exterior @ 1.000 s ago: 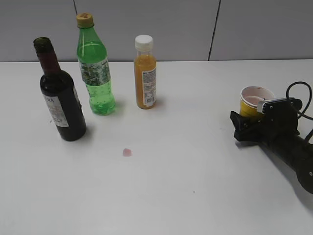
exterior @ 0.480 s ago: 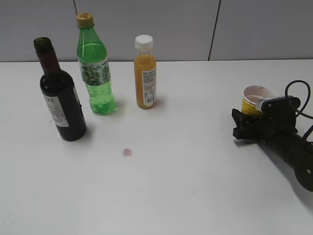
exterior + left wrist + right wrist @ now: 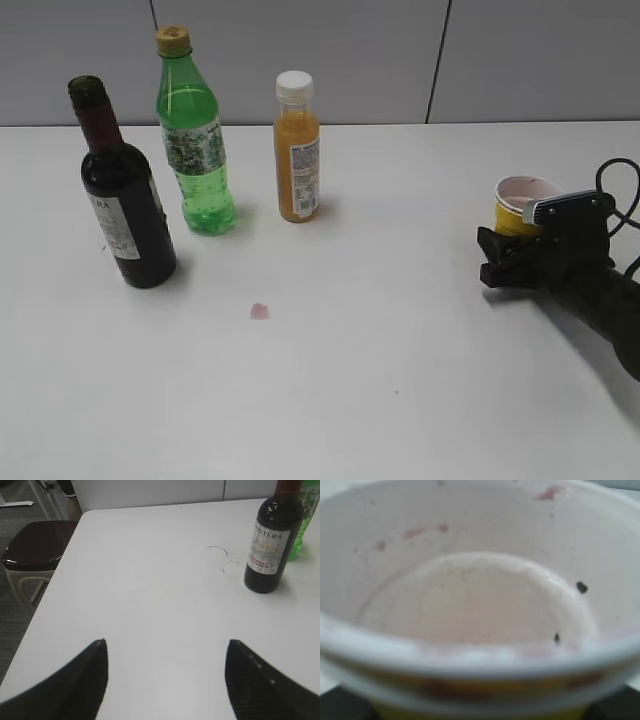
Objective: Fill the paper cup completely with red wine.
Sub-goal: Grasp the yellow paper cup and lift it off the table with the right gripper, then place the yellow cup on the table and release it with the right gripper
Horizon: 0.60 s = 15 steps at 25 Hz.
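Observation:
The paper cup [image 3: 522, 203], yellow with a white rim, stands at the right of the table. My right gripper [image 3: 500, 252] is shut on its lower part. In the right wrist view the cup [image 3: 480, 605] fills the frame. Its inside is pinkish white with red stains and dark specks, and holds no liquid. The red wine is in the dark bottle [image 3: 122, 200] at the far left, upright and uncapped. It also shows in the left wrist view [image 3: 271, 540]. My left gripper [image 3: 166, 652] is open and empty over bare table, well short of that bottle.
A bright green plastic bottle [image 3: 194, 140] and an orange juice bottle [image 3: 297, 150] stand upright at the back, right of the wine. A small pink stain [image 3: 260, 311] marks the table's middle. A dark stool [image 3: 35, 542] stands beyond the table's left edge.
My right gripper has closed on the paper cup. The bottles have not moved.

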{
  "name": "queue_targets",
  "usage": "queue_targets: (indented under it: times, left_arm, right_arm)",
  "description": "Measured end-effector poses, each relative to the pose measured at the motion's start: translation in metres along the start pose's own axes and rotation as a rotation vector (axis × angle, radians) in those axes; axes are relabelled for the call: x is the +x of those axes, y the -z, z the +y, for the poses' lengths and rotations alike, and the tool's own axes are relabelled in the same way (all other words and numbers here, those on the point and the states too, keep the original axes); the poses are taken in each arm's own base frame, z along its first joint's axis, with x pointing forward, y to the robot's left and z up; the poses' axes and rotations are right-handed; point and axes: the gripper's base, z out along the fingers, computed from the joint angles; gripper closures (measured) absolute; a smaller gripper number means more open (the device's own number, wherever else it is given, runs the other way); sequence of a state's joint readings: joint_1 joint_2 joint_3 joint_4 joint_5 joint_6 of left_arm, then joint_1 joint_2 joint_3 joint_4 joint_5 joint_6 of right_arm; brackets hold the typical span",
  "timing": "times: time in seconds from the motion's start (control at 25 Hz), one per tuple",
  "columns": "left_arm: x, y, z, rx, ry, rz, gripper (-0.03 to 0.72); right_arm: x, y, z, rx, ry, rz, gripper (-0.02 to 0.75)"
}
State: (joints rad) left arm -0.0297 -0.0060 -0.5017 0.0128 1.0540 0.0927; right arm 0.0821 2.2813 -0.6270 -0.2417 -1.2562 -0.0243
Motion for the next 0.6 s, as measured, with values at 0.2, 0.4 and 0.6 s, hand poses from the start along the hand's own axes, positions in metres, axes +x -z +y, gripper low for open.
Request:
queue_targets:
  times: [0.2, 0.4, 0.6]
  left_arm:
    - [0.0, 0.0, 0.0, 0.0, 0.0, 0.0, 0.134]
    - [0.0, 0.0, 0.0, 0.0, 0.0, 0.0, 0.134]
    - [0.0, 0.0, 0.0, 0.0, 0.0, 0.0, 0.134]
  right_arm:
    - [-0.024, 0.012, 0.016, -0.172, 0.088, -0.034, 0.299]
    - [-0.032, 0.021, 0.039, -0.444, 0.164, -0.062, 0.299]
    - [-0.031, 0.01, 0.061, -0.691, 0.16, -0.046, 0.299]
